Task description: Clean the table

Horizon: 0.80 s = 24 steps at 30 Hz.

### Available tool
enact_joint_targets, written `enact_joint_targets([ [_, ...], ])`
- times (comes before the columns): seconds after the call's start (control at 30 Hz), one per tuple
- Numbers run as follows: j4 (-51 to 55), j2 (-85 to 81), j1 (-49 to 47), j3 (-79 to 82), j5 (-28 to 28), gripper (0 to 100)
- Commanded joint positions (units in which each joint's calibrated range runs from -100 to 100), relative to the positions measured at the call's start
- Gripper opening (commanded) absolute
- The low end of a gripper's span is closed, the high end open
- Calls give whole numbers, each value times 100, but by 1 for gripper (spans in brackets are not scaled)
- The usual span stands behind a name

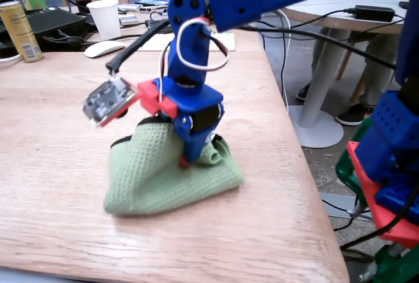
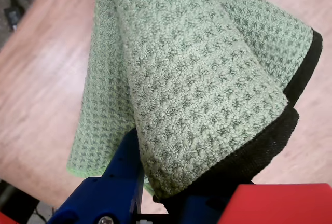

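A green waffle-weave cloth (image 1: 163, 175) with a black edge lies bunched on the light wooden table (image 1: 59, 165). My blue gripper (image 1: 191, 155) points down onto the cloth's upper right part and is shut on a raised fold of it. In the wrist view the cloth (image 2: 197, 79) fills most of the frame, draped over the blue finger (image 2: 122, 167), with its black underside showing at the right. The fingertips themselves are hidden under the fabric.
At the table's far edge stand a yellow can (image 1: 19, 31), a white paper cup (image 1: 105, 18), a white mouse (image 1: 105, 48), a keyboard and cables. The table's right edge (image 1: 294, 139) drops to the floor, with a white round pedestal table (image 1: 340, 8) beyond.
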Motion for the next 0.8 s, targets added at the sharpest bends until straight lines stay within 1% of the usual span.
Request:
enact_joint_targets([
  [0.0, -50, -38, 1196, -44, 195, 0],
  [0.17, -67, -38, 2922, -44, 625, 0],
  [0.37, -174, -38, 4766, -82, 1079, 0],
  [0.47, -174, 348, 5494, -1073, 1153, 0],
  [0.67, -92, 2029, 6238, -3659, 1158, 0],
  [0.77, -67, 2587, 6610, -4376, 1397, 0],
])
